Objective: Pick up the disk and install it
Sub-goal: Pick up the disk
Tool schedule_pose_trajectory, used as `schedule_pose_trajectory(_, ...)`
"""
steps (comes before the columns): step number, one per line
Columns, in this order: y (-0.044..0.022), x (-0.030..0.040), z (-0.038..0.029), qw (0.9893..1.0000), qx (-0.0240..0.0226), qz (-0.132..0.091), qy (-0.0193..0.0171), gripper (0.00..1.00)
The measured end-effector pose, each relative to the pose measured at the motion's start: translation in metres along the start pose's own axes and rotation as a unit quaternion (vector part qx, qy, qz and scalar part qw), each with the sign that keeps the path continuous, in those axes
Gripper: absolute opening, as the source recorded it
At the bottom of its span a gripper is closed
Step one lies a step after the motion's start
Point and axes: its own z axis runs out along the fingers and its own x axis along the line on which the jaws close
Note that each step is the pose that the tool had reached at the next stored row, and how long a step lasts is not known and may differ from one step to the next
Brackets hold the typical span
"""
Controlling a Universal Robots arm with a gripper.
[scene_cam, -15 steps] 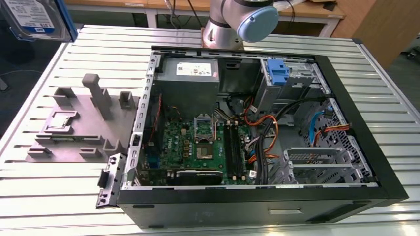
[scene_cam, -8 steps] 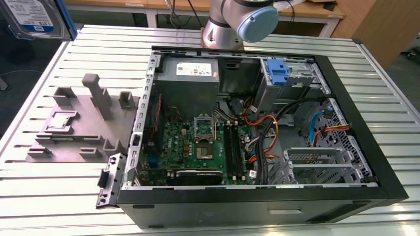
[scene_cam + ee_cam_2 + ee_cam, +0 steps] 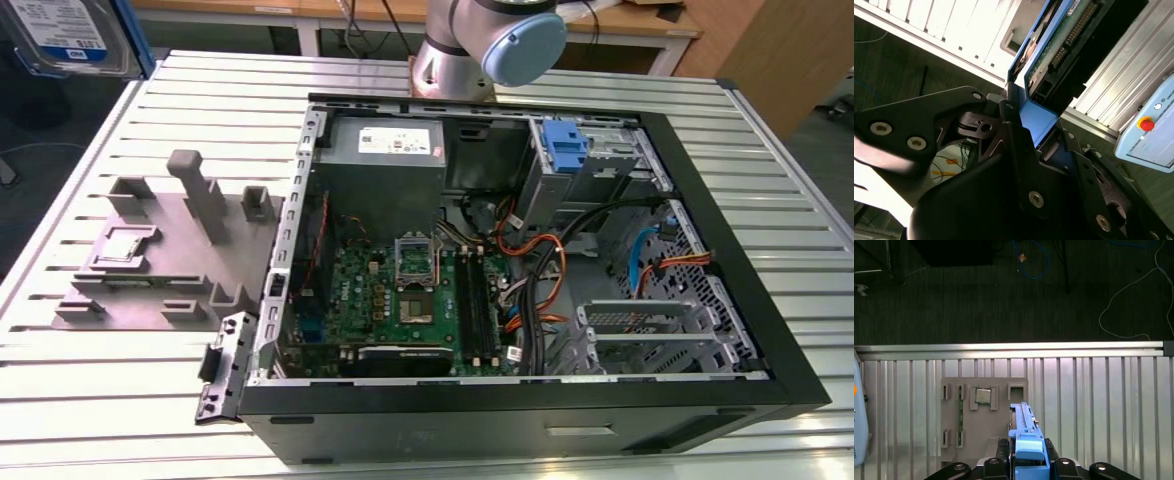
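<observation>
The disk (image 3: 70,36) hangs high over the table's far corner on the exterior view's left, its white-and-blue label showing. In the first wrist view the disk (image 3: 1025,432) is seen edge-on with its blue carrier rail, above the grey fixture plate (image 3: 999,450). My gripper (image 3: 1026,465) is shut on the disk, one black finger on each side. The second wrist view shows the disk's (image 3: 1064,35) circuit-board side and connector, with the blue rail end held in the gripper (image 3: 1036,120).
An open computer case (image 3: 747,330) lies on the slatted aluminium table (image 3: 107,400); inside are a motherboard (image 3: 400,300), a power supply (image 3: 387,145), a blue bracket on the drive cage (image 3: 567,150) and a lower metal cage (image 3: 654,335). The fixture plate (image 3: 160,260) lies beside the case.
</observation>
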Motion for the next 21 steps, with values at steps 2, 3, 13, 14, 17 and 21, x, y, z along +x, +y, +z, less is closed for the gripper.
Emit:
schedule_pose_trajectory(2, 0.0, 0.0, -0.001, 1.0, 0.0, 0.0, 0.0, 0.37)
schedule_pose_trajectory(3, 0.0, 0.0, -0.0015, 1.0, 0.0, 0.0, 0.0, 0.37)
schedule_pose_trajectory(13, 0.0, 0.0, -0.0058, 1.0, 0.0, 0.0, 0.0, 0.37)
schedule_pose_trajectory(14, 0.0, 0.0, -0.0063, 1.0, 0.0, 0.0, 0.0, 0.37)
schedule_pose_trajectory(17, 0.0, -0.0001, -0.009, 1.0, 0.0, 0.0, 0.0, 0.37)
schedule_pose_trajectory(21, 0.0001, -0.0001, -0.0112, 1.0, 0.0, 0.0, 0.0, 0.37)
